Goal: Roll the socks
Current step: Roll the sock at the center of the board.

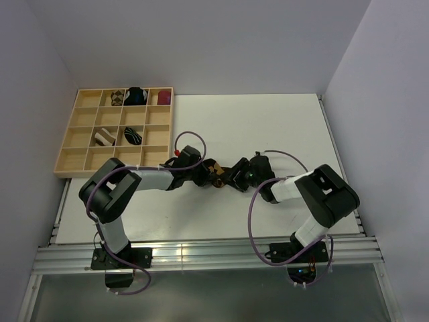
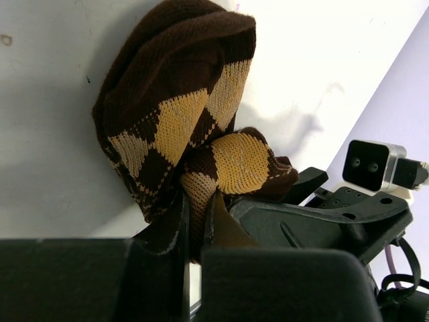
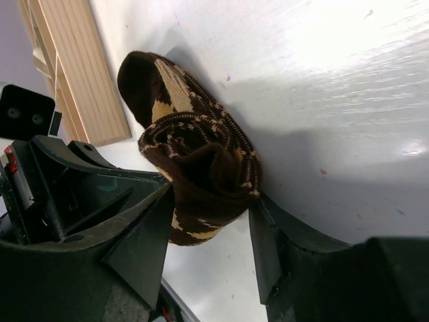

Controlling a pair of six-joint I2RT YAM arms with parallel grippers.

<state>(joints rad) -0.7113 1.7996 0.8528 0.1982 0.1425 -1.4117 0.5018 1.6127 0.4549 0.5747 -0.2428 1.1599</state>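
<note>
A white worktop [image 1: 268, 134] is seen from above, with both arms bent inward so that their ends meet near its middle. A wooden tray [image 1: 74, 157] of square compartments is set beyond the left pincer [image 1: 209, 173], off to its left, at the far corner of the worktop. From that height the argyle sock [image 1: 216, 180] is only a small brown patch between the left pincer and the right pincer [image 1: 231, 178], largely covered by them.

The wrist views give what the overhead view cannot. From the left wrist, the argyle sock [image 2: 181, 114] is shown as a bunched brown-and-tan heap lying on the worktop just ahead of the left pincer [image 2: 198, 198], whose fingers are drawn almost together and clamped on a fold of its near edge. The right arm's black end blocks the area beyond and to the right.

From the right wrist, the right pincer [image 3: 213, 201] is seen with its fingers wide apart, the folded sock [image 3: 201, 161] in the gap and the fingers still closing on it, so it is not yet gripped. The tray's edge [image 3: 74, 67] is visible past the sock.

Only the overhead view shows the tray's contents, each in its own compartment: a brown-and-cream striped sock [image 1: 104, 137], a black sock with thin white stripes [image 1: 134, 135], a cream-and-black patterned sock, a black-and-blue bundle [image 1: 136, 96] and a maroon bundle [image 1: 164, 98].
</note>
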